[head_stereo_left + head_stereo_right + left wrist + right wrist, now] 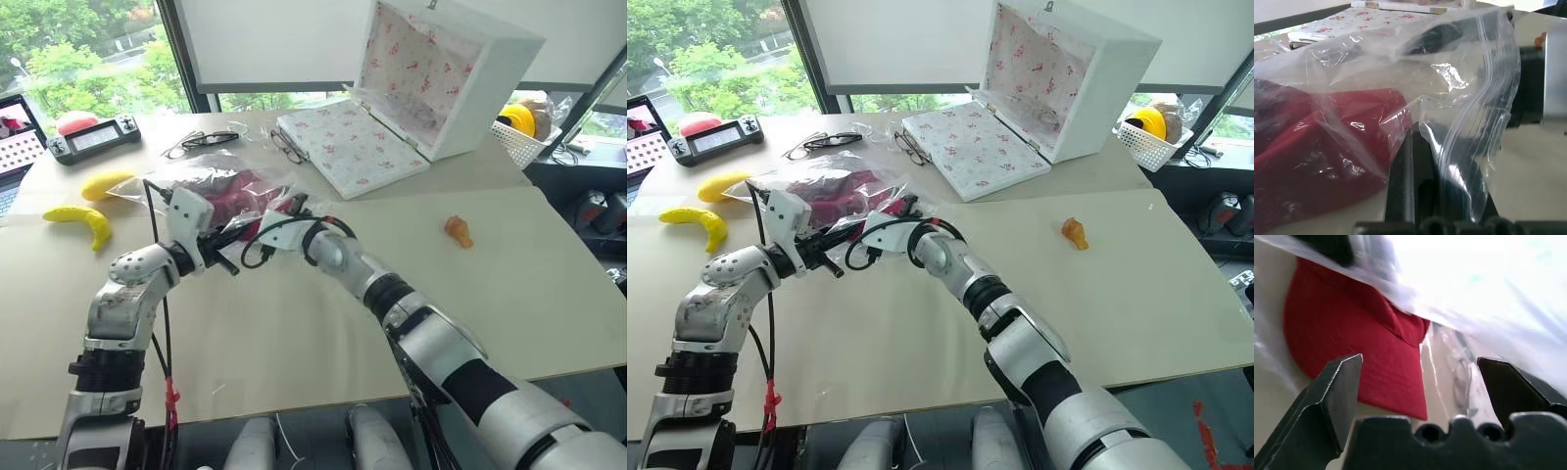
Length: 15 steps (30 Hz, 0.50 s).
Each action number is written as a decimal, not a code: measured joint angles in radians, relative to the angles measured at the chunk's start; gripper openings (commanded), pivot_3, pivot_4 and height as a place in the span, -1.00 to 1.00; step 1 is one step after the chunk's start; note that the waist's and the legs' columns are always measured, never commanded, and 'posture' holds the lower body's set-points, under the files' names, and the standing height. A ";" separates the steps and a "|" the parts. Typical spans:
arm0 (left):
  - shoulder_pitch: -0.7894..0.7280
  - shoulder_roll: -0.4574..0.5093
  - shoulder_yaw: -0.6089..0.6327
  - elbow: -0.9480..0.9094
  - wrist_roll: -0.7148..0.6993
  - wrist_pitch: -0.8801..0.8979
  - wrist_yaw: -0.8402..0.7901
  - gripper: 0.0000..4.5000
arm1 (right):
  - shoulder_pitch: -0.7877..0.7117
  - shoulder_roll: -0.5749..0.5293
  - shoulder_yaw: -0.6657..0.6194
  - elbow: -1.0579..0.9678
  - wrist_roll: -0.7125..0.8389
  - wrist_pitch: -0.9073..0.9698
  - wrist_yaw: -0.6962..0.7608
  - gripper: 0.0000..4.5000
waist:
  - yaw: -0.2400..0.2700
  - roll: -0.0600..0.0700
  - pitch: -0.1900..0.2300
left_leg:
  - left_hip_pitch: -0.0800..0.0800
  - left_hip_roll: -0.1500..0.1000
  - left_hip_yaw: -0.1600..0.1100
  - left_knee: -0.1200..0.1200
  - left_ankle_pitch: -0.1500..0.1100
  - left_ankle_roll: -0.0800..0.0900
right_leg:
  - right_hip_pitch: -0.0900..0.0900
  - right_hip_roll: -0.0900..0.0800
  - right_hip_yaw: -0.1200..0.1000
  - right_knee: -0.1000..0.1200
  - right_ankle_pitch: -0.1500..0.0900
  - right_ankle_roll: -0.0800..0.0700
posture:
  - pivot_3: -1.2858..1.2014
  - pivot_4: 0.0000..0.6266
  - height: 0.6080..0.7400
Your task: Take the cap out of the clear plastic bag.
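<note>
1. Cap (1352,347) lies just ahead of our wide-open right tool (1420,387), inside the clear plastic bag (1459,73).
2. Our left tool (1422,196) pinches the bag's edge above the table (392,274).

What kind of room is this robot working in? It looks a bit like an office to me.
Probably an office or lab set up for testing, not a home. A large pale table stands by tall windows with trees outside, and it holds a loose mix of props: toy bananas, eyeglasses and a floral-lined box.
</note>
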 measured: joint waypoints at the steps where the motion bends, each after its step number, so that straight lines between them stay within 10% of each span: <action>1: -0.003 0.000 -0.001 0.003 -0.003 0.000 -0.003 -0.98 | -0.005 0.015 0.021 0.028 -0.024 -0.002 -0.014 1.00 | -0.001 0.000 0.000 | 0.000 0.000 0.000 0.000 0.000 0.000 | 0.000 0.000 0.000 0.000 0.000 0.000 | 0.03 -0.52 1.00; 15: -0.006 -0.001 -0.011 0.009 -0.004 0.000 -0.017 -0.98 | -0.037 -0.023 0.048 0.093 -0.075 -0.018 -0.002 1.00 | 0.000 0.000 0.000 | 0.001 0.000 0.000 0.000 0.000 0.000 | 0.000 0.001 0.000 0.001 0.000 0.000 | 0.03 -0.52 1.00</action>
